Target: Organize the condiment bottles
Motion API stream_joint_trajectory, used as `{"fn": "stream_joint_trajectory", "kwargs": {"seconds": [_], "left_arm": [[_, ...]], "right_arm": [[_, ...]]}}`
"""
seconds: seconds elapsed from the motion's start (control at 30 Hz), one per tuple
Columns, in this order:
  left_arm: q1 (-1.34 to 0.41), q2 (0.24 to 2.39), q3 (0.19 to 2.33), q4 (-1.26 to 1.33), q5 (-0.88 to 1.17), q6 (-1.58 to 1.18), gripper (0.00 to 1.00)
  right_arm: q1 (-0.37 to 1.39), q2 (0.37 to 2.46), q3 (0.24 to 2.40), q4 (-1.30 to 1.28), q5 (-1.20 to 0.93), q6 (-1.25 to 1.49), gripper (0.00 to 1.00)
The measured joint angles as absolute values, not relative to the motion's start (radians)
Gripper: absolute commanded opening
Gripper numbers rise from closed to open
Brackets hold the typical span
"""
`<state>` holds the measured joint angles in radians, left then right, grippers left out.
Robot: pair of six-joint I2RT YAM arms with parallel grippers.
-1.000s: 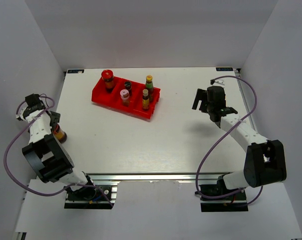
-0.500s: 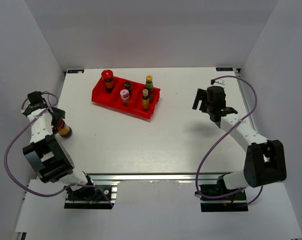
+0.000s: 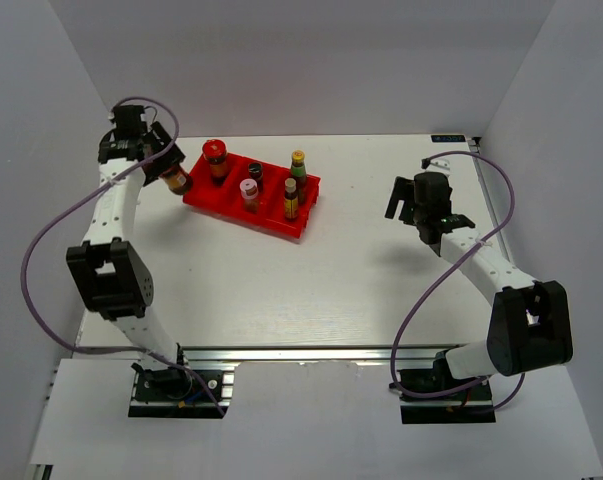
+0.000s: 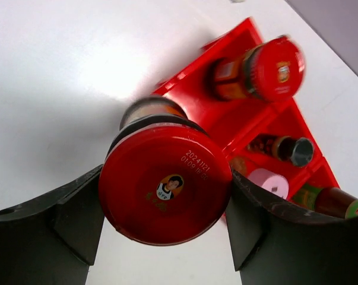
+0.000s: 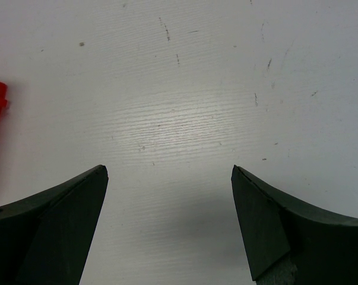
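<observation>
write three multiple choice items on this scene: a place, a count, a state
1. Where is the red-lidded jar in the left claw?
A) by the red tray's left end
B) beside its own arm's base
C) beside the right arm
2. How many bottles stand in the tray?
A) three
B) five
C) six
3. The right claw is:
A) shut on a bottle
B) shut, empty
C) open, empty
Answers: 1 A, the tray's corner lies just behind the jar. 2 B: a second red-lidded jar, pink-capped bottle, dark-capped bottle, green bottle, yellow-capped bottle. 3 C, only bare table shows between its fingers.
</observation>
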<state>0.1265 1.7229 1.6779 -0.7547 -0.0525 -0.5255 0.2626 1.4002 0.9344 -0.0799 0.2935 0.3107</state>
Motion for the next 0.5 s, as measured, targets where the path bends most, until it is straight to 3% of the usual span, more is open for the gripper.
{"fn": "stream_joint_trajectory", "kwargs": {"seconds": [0.27,0.5], "left_arm": [[0.056,2.065,2.077,-0.839,0.039,-0.374,0.17],[0.055,2.154,2.135,-0.888,0.069,-0.320,0.21]], "right_arm": [[0.263,1.400,0.934,-0.080,0.321,0.307,0.89],[0.263,1.401,0.934,-0.082,0.339,0.305,0.89]]}}
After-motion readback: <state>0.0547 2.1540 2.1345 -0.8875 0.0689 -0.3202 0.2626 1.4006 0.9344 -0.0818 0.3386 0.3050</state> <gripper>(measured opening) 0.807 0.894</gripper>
